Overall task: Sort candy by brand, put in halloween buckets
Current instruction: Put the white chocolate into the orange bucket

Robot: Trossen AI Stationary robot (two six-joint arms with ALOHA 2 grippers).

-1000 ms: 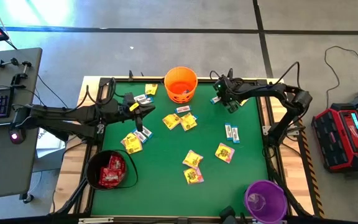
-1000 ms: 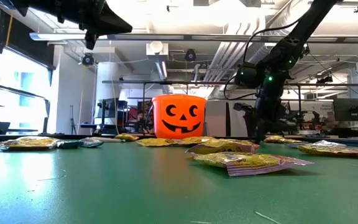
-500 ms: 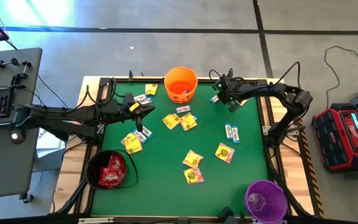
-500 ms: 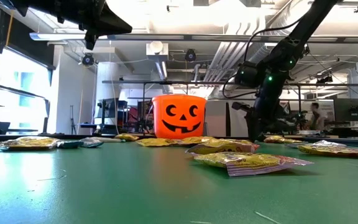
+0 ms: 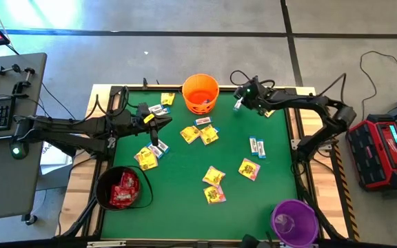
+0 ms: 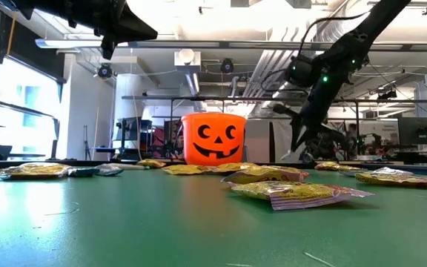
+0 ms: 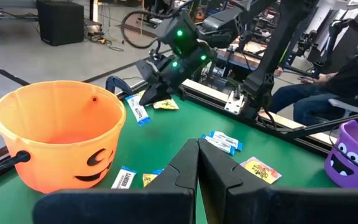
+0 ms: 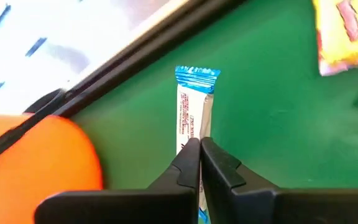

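Observation:
My right gripper (image 5: 240,103) hangs above the table's far right part, just right of the orange halloween bucket (image 5: 200,93), shut on a white-with-blue candy packet (image 8: 194,106). My left gripper (image 5: 160,121) waits shut over the table's left part, touching nothing. Yellow candy (image 5: 214,176) and white-with-blue candy (image 5: 257,146) lie flat on the green table (image 5: 185,207). The black bucket (image 5: 120,187) at the near left holds red candy. The purple bucket (image 5: 293,222) stands at the near right corner. My right gripper pinches the white-with-blue packet between its two fingers, on the packet's half nearer the wrist (image 8: 193,135). The fingers slant down from above and lie along the packet. Its blue crimped end (image 8: 197,73) sticks out past the fingertips. The packet (image 7: 138,112) hangs tilted, clear of the table.
More yellow packets (image 5: 200,132) lie in the middle, close to the orange bucket. One yellow packet (image 5: 267,110) lies at the far right edge behind my right gripper. A raised dark rail (image 5: 302,172) runs along the table's sides.
My right gripper has shut on the white-with-blue packet, risen and rolled about its own axis. The packet, which lay on the table beside the orange bucket, now hangs lifted clear.

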